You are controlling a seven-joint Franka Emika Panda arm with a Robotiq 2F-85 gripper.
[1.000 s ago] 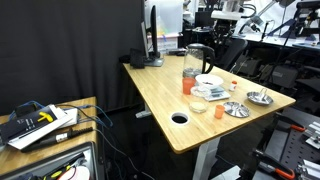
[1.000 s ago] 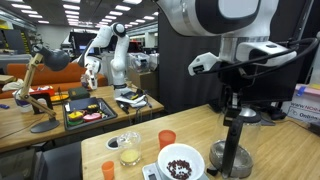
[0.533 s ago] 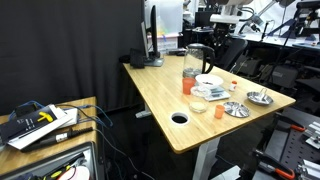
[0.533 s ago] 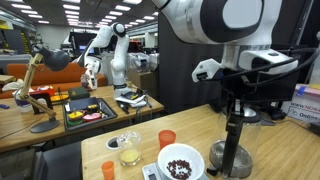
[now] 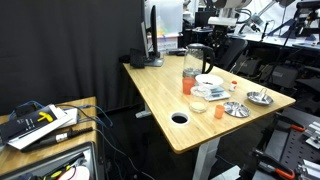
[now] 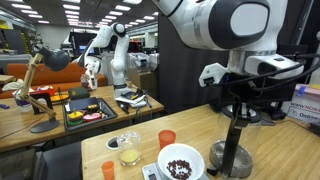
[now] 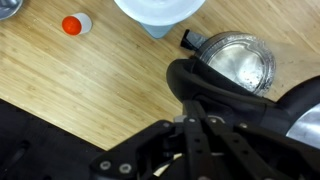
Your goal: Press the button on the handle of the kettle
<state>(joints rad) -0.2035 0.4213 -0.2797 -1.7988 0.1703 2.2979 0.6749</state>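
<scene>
Looking straight down in the wrist view onto the kettle (image 7: pixel 240 60), upright on the bench (image 7: pixel 90 80), with a white bowl (image 7: pixel 160 8) near it and a small orange cap (image 7: pixel 75 24) well apart. Poised over the dark curved handle (image 7: pixel 215 88) with the gripper (image 7: pixel 196 120), apparently drawn narrow and holding nothing. Sensible for a press: one blunt tip for pushing a small button, instead of straddling the loop. Hard to tell whether touching the handle or hanging just above it, dark against dark; no clear sight of the button either. Shows, in an exterior view, the kettle (image 5: pixel 197 58) set toward the far end of the bench, beneath the black-and-white robot arm and with an orange tumbler (image 5: pixel 188 80) near it on the open side; hence, probably, the approach from above, clear of the crockery. Judged to be at the lining-up stage, the press not yet made. Next, likely a short push straight down, kept centred on the handle to avoid sliding off its curve or nudging the kettle toward the bowl.
</scene>
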